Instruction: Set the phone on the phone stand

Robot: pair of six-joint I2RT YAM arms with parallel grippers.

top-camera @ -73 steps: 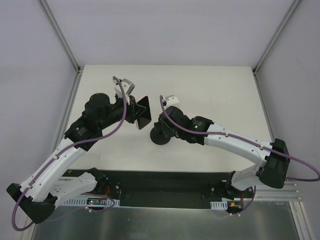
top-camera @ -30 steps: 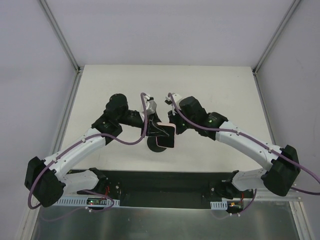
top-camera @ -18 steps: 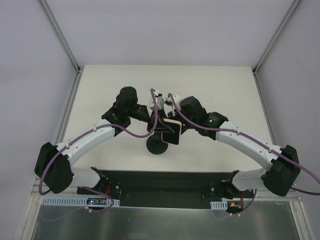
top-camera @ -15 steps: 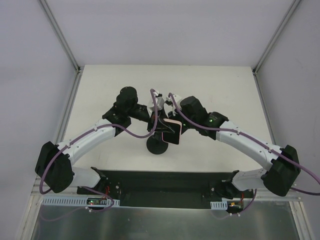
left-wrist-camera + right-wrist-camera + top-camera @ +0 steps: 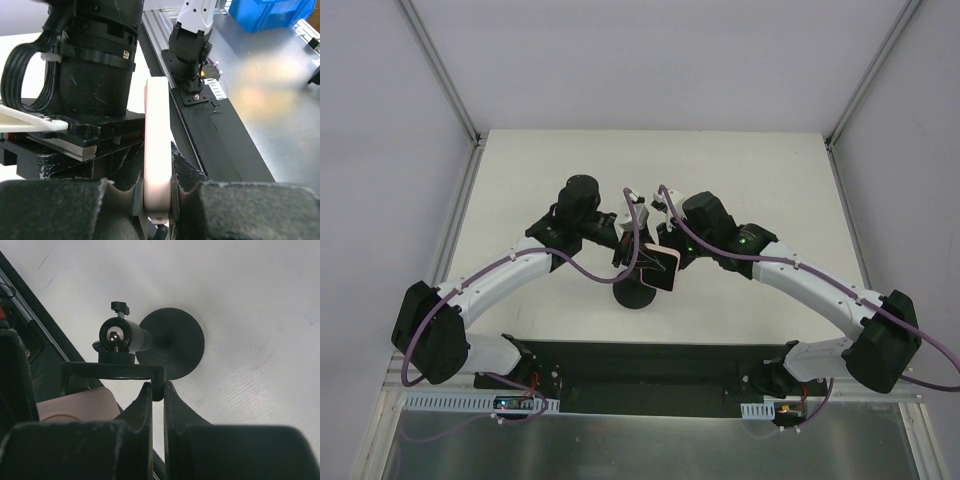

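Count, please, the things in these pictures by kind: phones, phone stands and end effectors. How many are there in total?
phone: 1
phone stand: 1
end effectors: 2, the left end effector shut on the phone, the right end effector shut on the phone stand
Total: 4

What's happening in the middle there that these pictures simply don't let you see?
Top view: whether the phone sits on the phone stand; the left arm and right arm crowd over it.
Left wrist view: the phone's screen; only its pink edge shows between the left fingers.
Right wrist view: most of the phone, behind the right fingers.
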